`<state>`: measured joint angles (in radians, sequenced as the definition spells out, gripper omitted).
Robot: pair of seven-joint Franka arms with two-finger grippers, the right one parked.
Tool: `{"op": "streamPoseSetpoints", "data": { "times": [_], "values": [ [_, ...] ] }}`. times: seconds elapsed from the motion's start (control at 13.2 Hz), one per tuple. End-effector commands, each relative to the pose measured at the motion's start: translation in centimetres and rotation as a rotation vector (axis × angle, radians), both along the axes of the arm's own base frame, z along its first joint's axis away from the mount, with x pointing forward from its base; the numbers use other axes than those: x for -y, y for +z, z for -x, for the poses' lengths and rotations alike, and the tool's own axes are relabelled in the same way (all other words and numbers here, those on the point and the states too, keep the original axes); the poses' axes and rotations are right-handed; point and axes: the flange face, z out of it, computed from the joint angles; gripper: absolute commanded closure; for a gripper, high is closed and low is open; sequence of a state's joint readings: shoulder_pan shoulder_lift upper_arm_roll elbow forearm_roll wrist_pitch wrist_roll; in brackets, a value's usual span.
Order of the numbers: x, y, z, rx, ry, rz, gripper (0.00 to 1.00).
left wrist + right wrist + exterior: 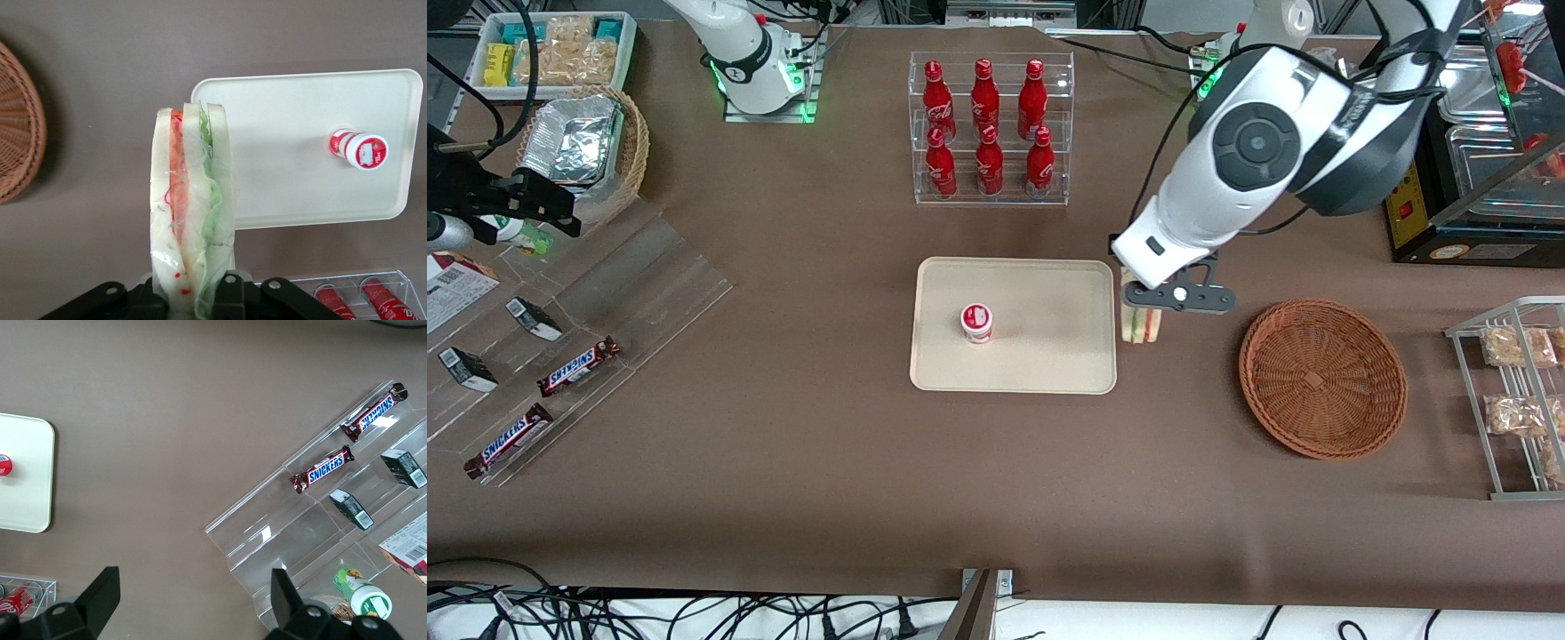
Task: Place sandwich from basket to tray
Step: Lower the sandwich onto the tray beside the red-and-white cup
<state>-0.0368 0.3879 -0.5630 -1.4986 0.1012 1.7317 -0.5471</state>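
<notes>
- The gripper (1144,307) is clamped on the sandwich (1141,324), which hangs below it, clear of the table.
- The tray (1040,356) lies just beside it; the basket (1322,378) sits toward the working arm's end.

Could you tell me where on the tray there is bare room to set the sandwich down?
The tray is bare except for a small red-and-white cup near its middle. The widest free patch lies between that cup and the rim nearest the basket. The hand, shut on the sandwich, hangs just outside that rim.
</notes>
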Motion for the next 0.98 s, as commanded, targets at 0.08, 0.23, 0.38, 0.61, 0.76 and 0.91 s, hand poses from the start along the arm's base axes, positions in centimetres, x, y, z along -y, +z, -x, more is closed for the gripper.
{"op": "streamPoseSetpoints", "data": {
  "times": [0.08,0.23,0.38,0.61,0.76,0.91],
  "values": [
    [3.0,-3.6,1.7,0.072,0.039,-0.024,1.0],
    [4.4,-6.8,2.7,0.096,0.036,-0.03,1.0],
    [6.6,-10.7,4.0,0.112,0.018,-0.063,1.0],
    [8.9,-16.4,5.0,0.138,0.022,-0.136,1.0],
    [9.3,-19.0,5.1,0.133,0.029,-0.134,1.0],
    [9.8,-21.4,5.7,0.118,0.005,-0.159,1.0]
  ]
}}
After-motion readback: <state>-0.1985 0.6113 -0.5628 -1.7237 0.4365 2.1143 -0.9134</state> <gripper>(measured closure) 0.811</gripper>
